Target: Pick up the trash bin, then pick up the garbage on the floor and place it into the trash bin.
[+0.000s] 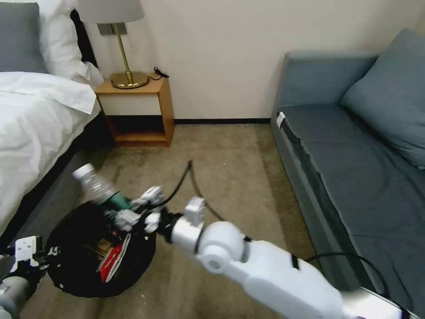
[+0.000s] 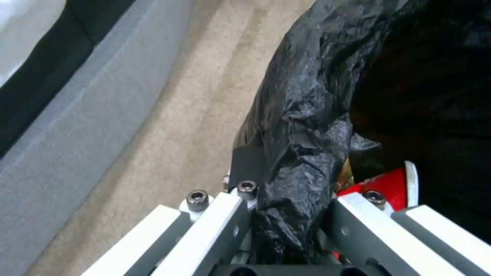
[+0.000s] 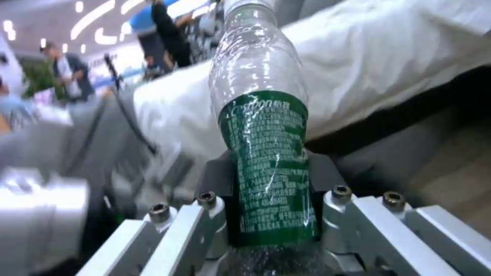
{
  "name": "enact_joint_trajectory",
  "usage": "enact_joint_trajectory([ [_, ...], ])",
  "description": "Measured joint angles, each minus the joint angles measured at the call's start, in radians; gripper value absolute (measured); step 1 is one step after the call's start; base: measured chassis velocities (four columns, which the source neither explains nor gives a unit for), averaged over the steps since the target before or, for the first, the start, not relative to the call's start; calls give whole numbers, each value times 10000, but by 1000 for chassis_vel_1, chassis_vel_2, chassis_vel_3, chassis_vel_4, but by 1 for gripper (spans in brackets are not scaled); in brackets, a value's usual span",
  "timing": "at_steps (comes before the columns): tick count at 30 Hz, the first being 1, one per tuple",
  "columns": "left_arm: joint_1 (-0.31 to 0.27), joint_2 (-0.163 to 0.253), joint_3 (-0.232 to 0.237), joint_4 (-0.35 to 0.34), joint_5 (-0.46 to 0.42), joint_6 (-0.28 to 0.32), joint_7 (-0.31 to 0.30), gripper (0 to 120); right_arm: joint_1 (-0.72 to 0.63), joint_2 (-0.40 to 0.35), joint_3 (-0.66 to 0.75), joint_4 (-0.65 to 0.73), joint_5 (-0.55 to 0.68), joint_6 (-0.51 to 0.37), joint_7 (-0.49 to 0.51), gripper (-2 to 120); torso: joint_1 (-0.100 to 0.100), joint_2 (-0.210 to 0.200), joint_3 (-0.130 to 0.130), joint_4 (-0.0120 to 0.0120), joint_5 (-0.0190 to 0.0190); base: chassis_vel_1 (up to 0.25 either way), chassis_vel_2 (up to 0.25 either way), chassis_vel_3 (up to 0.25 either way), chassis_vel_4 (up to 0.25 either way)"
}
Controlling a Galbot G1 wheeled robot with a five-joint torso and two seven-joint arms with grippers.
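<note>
My left gripper is clamped on the bag-lined rim of the trash bin, holding it low at my 8 o'clock; a red-and-white packet already lies inside. My right gripper is closed on the green label of the clear bottle, directly over the bin's far rim. The bottle's long axis points up toward 10 o'clock, cap outward, beside the bed.

A mock bedroom in a large hall with people: white-sheeted bed, wooden nightstand with brass lamp, blue-grey sofa, beige carpet.
</note>
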Motion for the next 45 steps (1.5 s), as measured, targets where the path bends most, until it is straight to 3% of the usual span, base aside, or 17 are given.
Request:
enact_joint_trajectory([
  [8, 133, -22, -190, -179, -198, 0, 0, 3, -67, 758, -309, -800, -571, 97, 33, 24, 0, 0, 0, -1, 1, 0, 0, 0, 0],
  [26, 52, 97, -174, -80, -369, 0, -16, 3, -441, 653, 23, -999, -969, 46, -42, 88, 0, 0, 0, -3, 2, 0, 0, 0, 0],
  [29, 1, 126, -208, 95, -434, 0, -39, 3, -478, 439, 160, -837, -1071, 28, -33, 99, -1, 0, -1, -3, 3, 0, 0, 0, 0],
  [35, -238, 148, -105, 545, -693, 0, -275, 3, -881, 2, 835, -476, -2224, -46, 176, 100, 0, 0, 0, -2, 3, 0, 0, 0, 0],
  [38, -432, 193, -23, 930, -1084, 0, -496, 3, -1484, -445, 1609, 45, -2700, -180, 600, 100, 0, 0, -1, -3, 4, 0, 0, 0, 0],
  [40, -623, 244, 20, 1332, -1822, -26, -816, 3, -2473, -1075, 2783, 729, -3356, -278, 828, 100, -1, 0, 0, -5, 5, 0, 0, 0, 0],
  [45, -839, 260, 142, 1675, -2539, -237, -1170, 3, -3808, -1620, 4310, 1504, -4501, -424, 983, 100, -1, 0, -1, -5, 6, 0, 0, 0, 0],
])
